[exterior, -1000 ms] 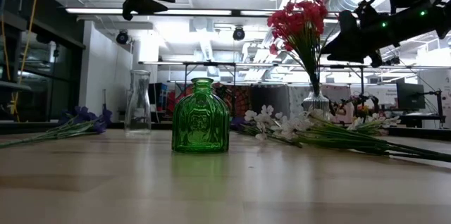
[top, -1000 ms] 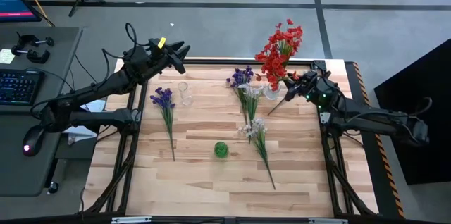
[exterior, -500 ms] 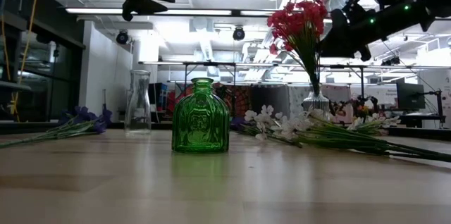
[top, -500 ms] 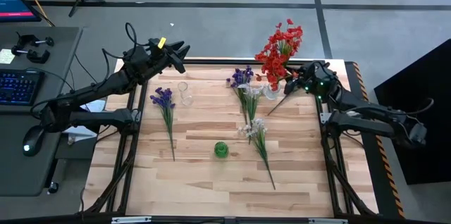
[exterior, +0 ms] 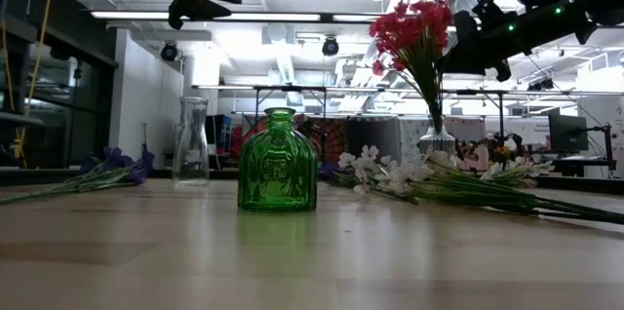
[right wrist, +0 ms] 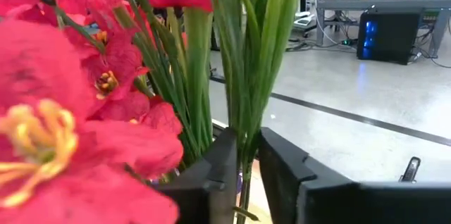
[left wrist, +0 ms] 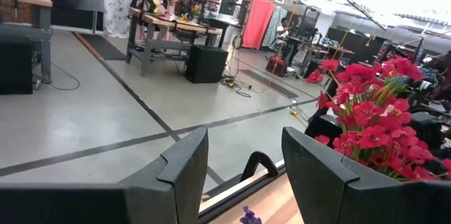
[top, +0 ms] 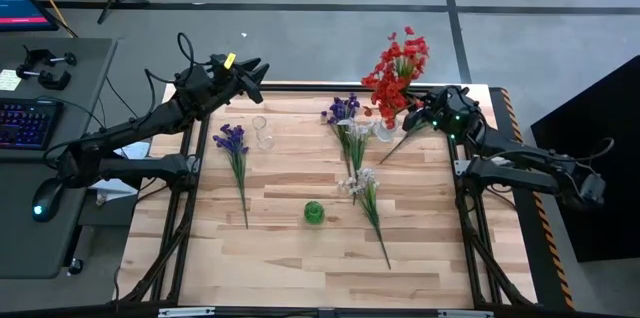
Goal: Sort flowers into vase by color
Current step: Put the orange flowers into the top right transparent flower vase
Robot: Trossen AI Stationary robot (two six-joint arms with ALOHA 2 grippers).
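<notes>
- The wooden counter (top: pixel 300 258) carried three vases and several loose flower sprays.
- The left arm waited above the counter's far left corner, its left tool (top: pixel 255 66) with fingers spread apart and nothing between them; the left wrist view showed open floor through the gap.
- The right arm reached in along the far right edge, and the right tool (top: pixel 418 110) sat at the stems of the red flowers (top: pixel 397 68). In the right wrist view its fingers (right wrist: pixel 211 175) stood narrowly apart with the green stems running between them; whether they actually pinched the stems I cannot tell.
- The red flowers stood upright in a clear vase (exterior: pixel 436 140) near the far right corner.
- A white spray (top: pixel 367 198) lay flat toward the middle of the counter, right of centre.
- A purple spray (top: pixel 235 158) lay flat near the left edge, blooms toward the far edge.
- Another purple spray (top: pixel 344 113) lay beside the red flowers' vase at the far edge.
- A tall clear glass vase (exterior: pixel 193 141) stood near the far left.
- A small green glass vase (top: pixel 314 212) stood at the middle of the counter.
</notes>
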